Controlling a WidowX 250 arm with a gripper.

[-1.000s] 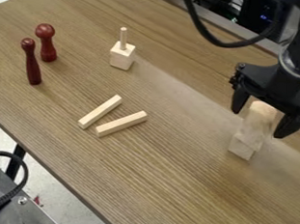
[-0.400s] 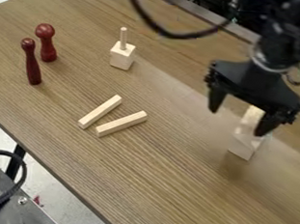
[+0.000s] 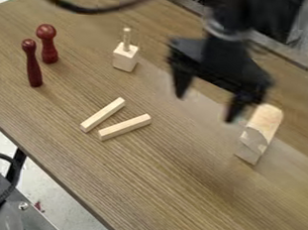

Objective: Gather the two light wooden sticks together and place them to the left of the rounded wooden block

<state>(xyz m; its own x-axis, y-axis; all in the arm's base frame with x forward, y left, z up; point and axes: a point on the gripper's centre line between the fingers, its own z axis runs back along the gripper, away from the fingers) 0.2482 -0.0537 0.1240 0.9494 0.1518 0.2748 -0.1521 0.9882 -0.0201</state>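
- The black pincer (image 3: 205,109) hangs over the surface (image 3: 178,188), right of the middle of the view, its two fingers spread wide with nothing gripped between them.
- The arm (image 3: 230,13) comes in from the top edge, above the pincer.
- Nearest to the pincer is a pale wooden block with a rounded top (image 3: 265,122), apart from the fingers and a little to the right of them in view.
- It rests on a squarish pale block (image 3: 248,152), the two making a short stack near the right side of the view.
- Two pale wooden sticks (image 3: 104,115) (image 3: 125,127) lie flat near the middle of the surface, side by side and just apart, closer together at their lower ends than at their upper ones.
- Farther back stands a pale block with a thin peg (image 3: 125,59), the peg pointing upward.
- Toward the left, two dark red turned pieces stand upright, near each other: one with a large round head (image 3: 48,45), the other slimmer with a small head (image 3: 32,64).
- A dark cable (image 3: 91,9) curves across the top left.
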